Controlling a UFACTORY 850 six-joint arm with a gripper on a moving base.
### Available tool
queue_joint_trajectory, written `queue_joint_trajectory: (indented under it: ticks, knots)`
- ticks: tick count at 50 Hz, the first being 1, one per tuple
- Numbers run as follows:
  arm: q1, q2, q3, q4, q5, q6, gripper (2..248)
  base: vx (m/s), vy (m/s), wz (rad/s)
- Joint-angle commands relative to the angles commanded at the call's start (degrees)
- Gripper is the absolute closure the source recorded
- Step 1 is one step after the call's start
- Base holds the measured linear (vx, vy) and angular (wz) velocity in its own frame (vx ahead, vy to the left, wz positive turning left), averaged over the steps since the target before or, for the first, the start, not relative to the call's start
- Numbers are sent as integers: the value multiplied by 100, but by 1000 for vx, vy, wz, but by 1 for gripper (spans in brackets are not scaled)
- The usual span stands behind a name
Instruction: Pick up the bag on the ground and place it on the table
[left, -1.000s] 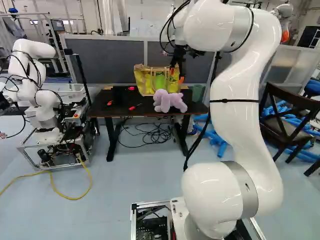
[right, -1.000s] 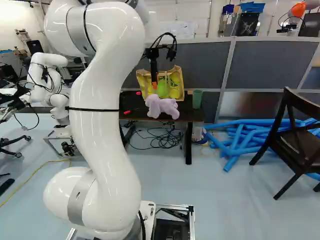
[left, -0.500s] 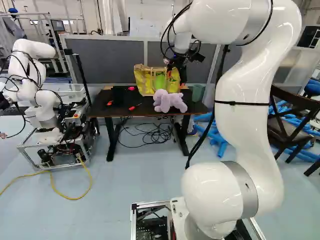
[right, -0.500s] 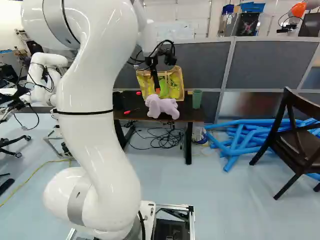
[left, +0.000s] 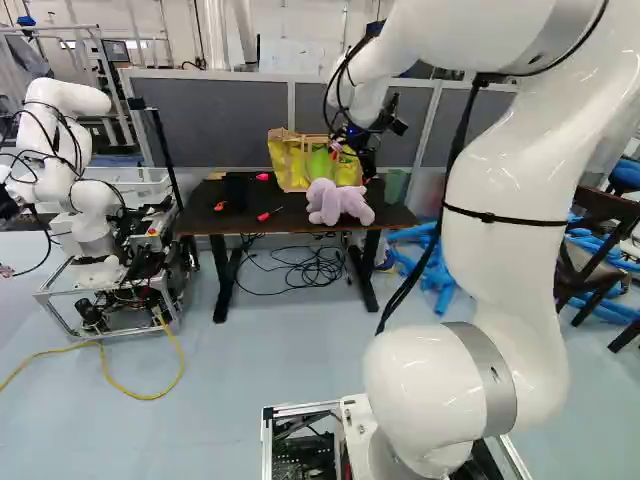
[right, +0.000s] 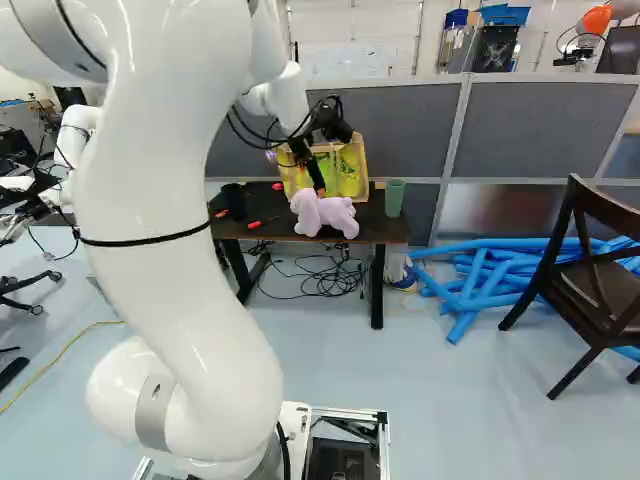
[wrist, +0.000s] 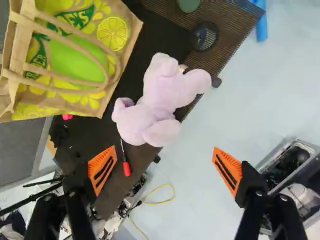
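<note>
Lying near the yellow bag (wrist: 116, 34), lilac plush toy (wrist: 165, 95), red-handled screwdriver (wrist: 126, 168), gripper (right: 321, 191) spread wide, holding nothing

Above the shopping bag (wrist: 82, 57)'s looped handles, open air is leaving room to pass. Low down, the lilac plush toy (wrist: 160, 105) is lying on the surface (left: 300, 229), blocking the way to the bag's front. The grey partition (right: 550, 120) is closing off the rear. In the right base view, a green cup (right: 394, 198) is narrowing the room at the bag's right.
</note>
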Motion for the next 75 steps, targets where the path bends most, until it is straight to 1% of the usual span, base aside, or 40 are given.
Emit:
queue_joint_trajectory:
  ticks: [37,46,58,75]
  knots:
    - [74,1169,2479,-14,2974,-2009,3,0,0,0]
    - [91,1431,3034,-17,3640,-2458,3,0,0,0]
    - [112,1761,3736,-21,4481,-3026,3,0,0,0]
    - [137,2155,4571,-25,5483,-3703,3,0,0,0]
